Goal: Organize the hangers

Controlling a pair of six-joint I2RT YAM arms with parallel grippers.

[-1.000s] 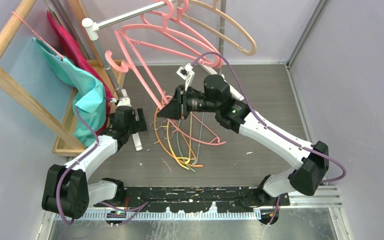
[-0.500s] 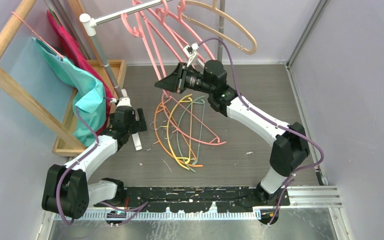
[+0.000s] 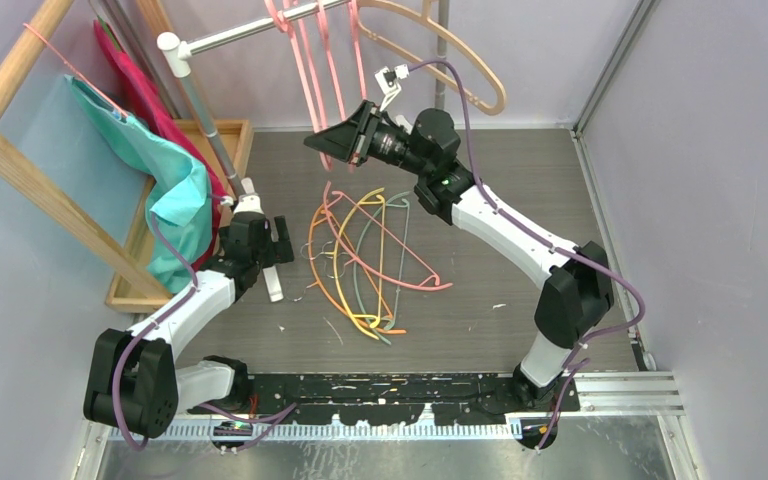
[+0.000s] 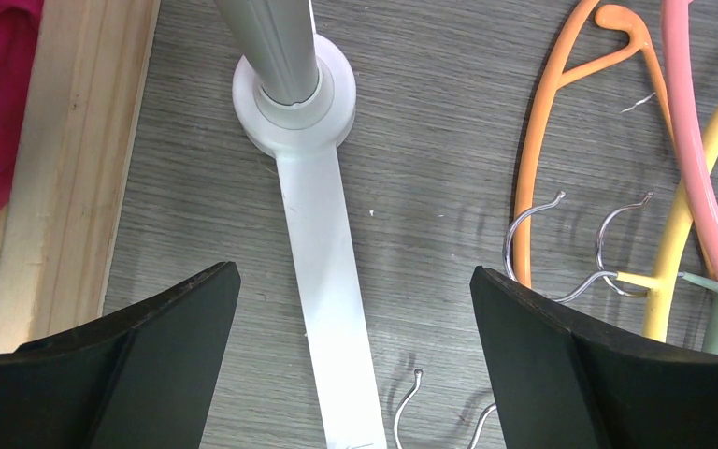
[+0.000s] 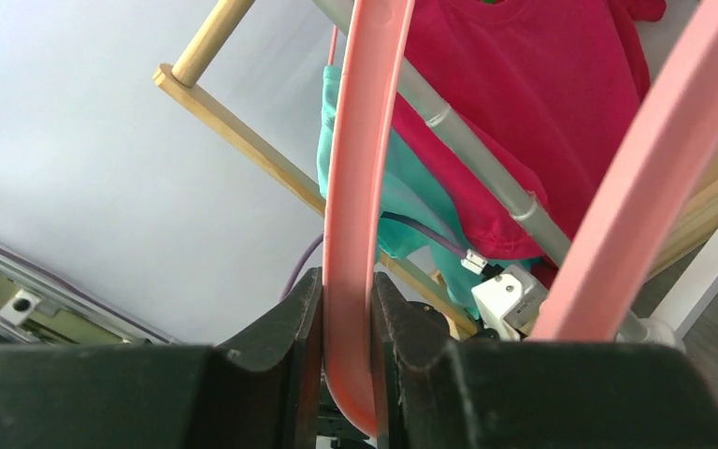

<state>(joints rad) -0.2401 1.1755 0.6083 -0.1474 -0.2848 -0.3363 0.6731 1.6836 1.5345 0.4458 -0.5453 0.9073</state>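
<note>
My right gripper (image 3: 322, 143) is raised at the back, shut on a thick pink hanger (image 3: 300, 50) whose hook is at the silver rail (image 3: 245, 32); its bar shows clamped between my jaws in the right wrist view (image 5: 353, 234). Two more thick pink hangers (image 3: 332, 55) and a beige hanger (image 3: 460, 55) hang beside it. Several thin hangers lie on the floor: orange (image 3: 317, 265), yellow (image 3: 378, 245), grey-green (image 3: 360, 270) and pink (image 3: 380, 270). My left gripper (image 3: 275, 262) is open and empty, low over the rack's white foot (image 4: 332, 309), with the orange hanger (image 4: 533, 168) to its right.
A wooden rack (image 3: 20, 150) with teal cloth (image 3: 175, 195) and a red shirt (image 3: 145, 95) stands at the left. The rail's grey post (image 4: 276, 42) meets its white base (image 4: 292, 108). Grey walls close in the right and back.
My right gripper has lifted the thick pink hanger up and back from above the floor pile to the rail. The left arm has not moved.
</note>
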